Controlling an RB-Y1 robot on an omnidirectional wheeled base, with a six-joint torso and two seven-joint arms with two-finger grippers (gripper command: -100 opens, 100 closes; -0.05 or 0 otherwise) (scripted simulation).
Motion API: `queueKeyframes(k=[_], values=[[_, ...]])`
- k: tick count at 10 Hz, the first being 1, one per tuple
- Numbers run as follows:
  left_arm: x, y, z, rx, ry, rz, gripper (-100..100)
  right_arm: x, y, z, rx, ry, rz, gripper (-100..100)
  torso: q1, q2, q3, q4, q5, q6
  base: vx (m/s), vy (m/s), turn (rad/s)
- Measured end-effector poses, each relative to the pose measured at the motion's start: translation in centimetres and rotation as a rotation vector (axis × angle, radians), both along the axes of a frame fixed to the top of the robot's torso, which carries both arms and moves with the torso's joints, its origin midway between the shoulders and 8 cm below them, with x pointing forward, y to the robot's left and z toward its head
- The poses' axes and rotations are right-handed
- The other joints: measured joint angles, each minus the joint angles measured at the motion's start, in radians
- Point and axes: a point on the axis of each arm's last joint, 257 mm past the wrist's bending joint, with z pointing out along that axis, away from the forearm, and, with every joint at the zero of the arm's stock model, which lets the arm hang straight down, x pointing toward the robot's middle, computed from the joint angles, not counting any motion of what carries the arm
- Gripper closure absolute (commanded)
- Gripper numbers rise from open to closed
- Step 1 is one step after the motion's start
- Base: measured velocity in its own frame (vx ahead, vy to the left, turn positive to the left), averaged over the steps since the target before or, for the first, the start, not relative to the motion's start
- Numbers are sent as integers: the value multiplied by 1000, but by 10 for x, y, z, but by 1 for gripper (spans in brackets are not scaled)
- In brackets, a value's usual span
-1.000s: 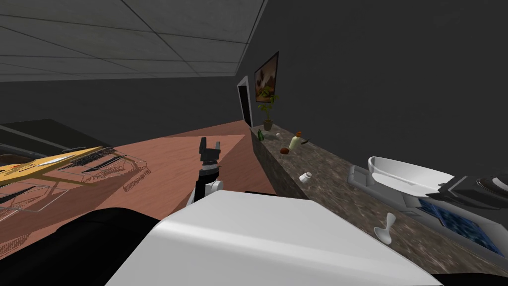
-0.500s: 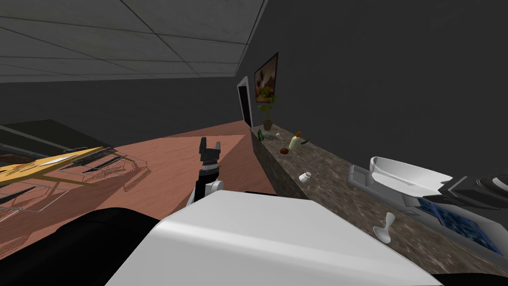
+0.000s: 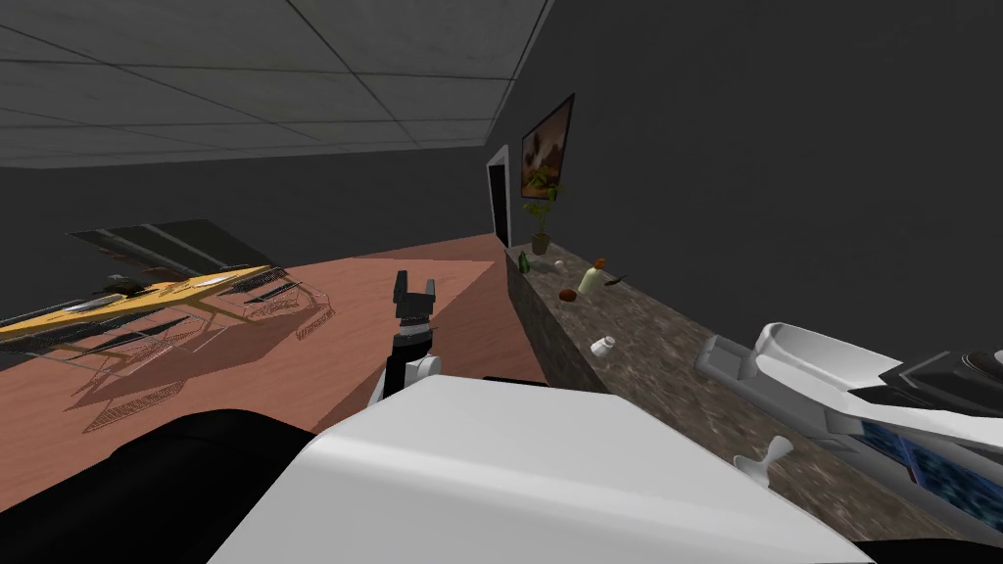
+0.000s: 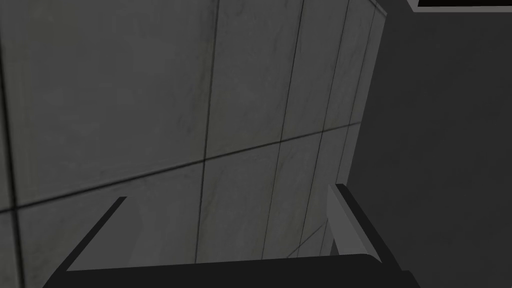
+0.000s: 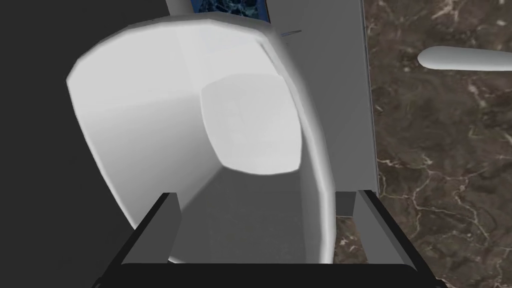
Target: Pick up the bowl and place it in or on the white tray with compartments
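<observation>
The plain white, deep, smooth-walled bowl (image 5: 150, 110) is probably rigid and fairly light. Its hard, smooth surface could slip between thin blades, and it might chip if dropped. Judging by its shape, the rim wall is the sensible place to take hold, with one finger inside and one outside.

The right gripper (image 5: 265, 195) stands to it that way. Its fingers are spread wide, one within the bowl's hollow and the other just outside the near wall. That wall rises between them, closer to the outer finger, and I cannot tell whether either blade touches it.

The bowl has a broad, faceted rim, a flat rounded base and no markings, and its hollow faces the gripper. Just beyond the outer finger runs the flat light grey tray (image 5: 352, 100), with a blue patterned patch (image 5: 225, 7) past the bowl's far rim. Whether the bowl rests on the tray is unclear.

Further out from that finger lies the brown marbled stone counter (image 5: 440, 150), with a slim white rounded object (image 5: 465, 57) on it. The left gripper (image 3: 414, 284) stands upright well apart from all this, its fingers spread with nothing between them.
</observation>
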Motion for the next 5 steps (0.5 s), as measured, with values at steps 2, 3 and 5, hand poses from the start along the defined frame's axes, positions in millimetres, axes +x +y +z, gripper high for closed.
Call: queueKeyframes(k=[2, 3, 5], values=[[0, 0, 0, 0, 0, 0, 0, -3, 0, 3, 8, 8, -39, -100, 1, -1, -1, 0, 0, 0, -116, -53, 230], [0, 0, 0, 0, 0, 0, 0, -5, 0, 5, 12, 11, -59, -100, 2, 0, 0, 0, 0, 0, -127, -50, 171], [0, 0, 0, 0, 0, 0, 0, -7, 1, 7, 17, 14, -83, 0, 2, -2, -1, 0, 0, 1, -31, -17, 13]])
